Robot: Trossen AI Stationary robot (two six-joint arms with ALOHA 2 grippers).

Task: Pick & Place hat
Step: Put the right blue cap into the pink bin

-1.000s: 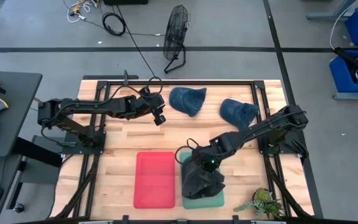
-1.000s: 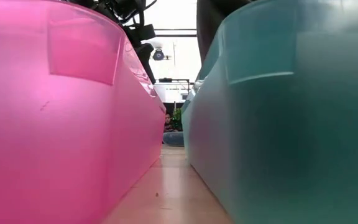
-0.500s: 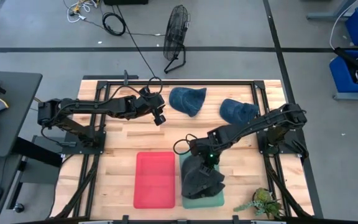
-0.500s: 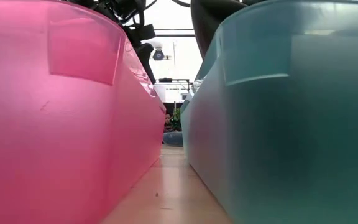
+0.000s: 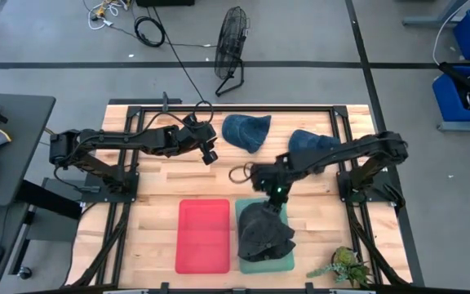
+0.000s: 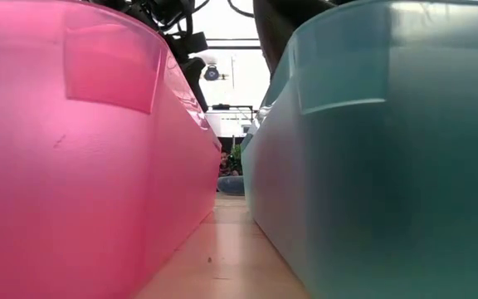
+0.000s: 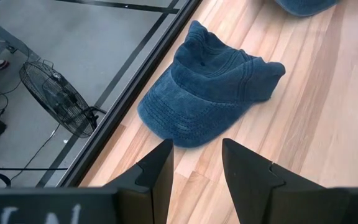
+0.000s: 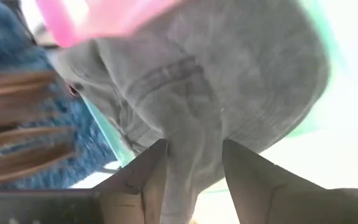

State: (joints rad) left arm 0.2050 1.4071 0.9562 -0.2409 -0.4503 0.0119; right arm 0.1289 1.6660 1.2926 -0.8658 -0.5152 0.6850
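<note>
Hat [image 5: 264,238], dark grey, lies in the green bin [image 5: 251,264] beside the pink bin [image 5: 203,237]. My right gripper [image 5: 277,194] hovers just above it, jaws parted and empty. My left gripper [image 5: 210,155] waits open near a blue hat [image 7: 210,85].

You have three soft fabric hats on the table. The dark grey crumpled cloth hat [image 5: 263,234] lies in the teal plastic bin [image 5: 253,263], bulging above its rim. Two blue denim hats lie flat on the wood: one [image 5: 246,131] near the far edge, the other [image 5: 312,144] to its right.
</note>
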